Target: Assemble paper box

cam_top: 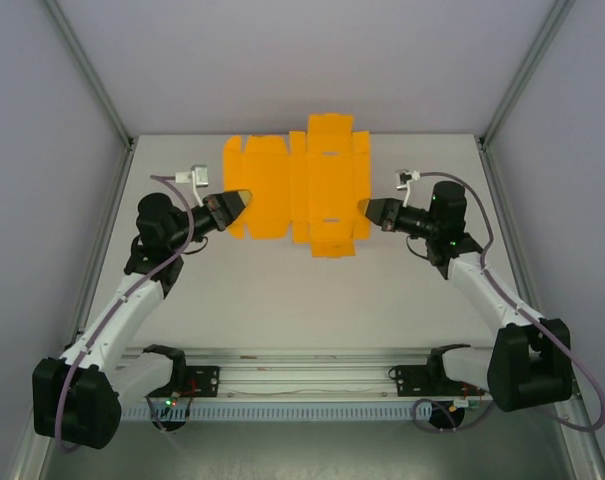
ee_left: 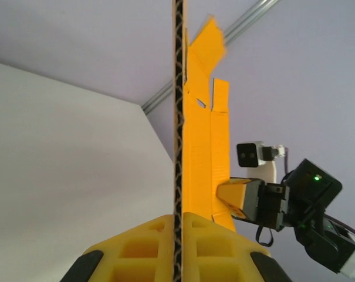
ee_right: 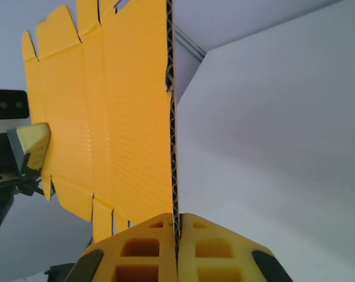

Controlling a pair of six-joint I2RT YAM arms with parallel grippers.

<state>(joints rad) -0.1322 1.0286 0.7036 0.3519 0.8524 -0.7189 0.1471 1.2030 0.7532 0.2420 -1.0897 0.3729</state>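
The paper box [cam_top: 302, 190] is a flat, bright orange die-cut sheet with flaps, held up in the air between my grippers, well above the table. My left gripper [cam_top: 244, 197] is shut on its left edge, and in the left wrist view the card's corrugated edge [ee_left: 178, 117] runs straight up from between the yellow fingers [ee_left: 148, 247]. My right gripper [cam_top: 364, 208] is shut on the sheet's right edge. In the right wrist view the orange sheet [ee_right: 130, 117] rises edge-on from between the yellow fingers [ee_right: 212, 249]. Each wrist view also shows the other gripper across the sheet.
The white table [cam_top: 312, 300] lies between grey walls with metal frame posts [cam_top: 92, 70] at the back corners. A rail [cam_top: 302, 375] with the arm bases runs along the near edge. Bare tabletop lies in front of the sheet.
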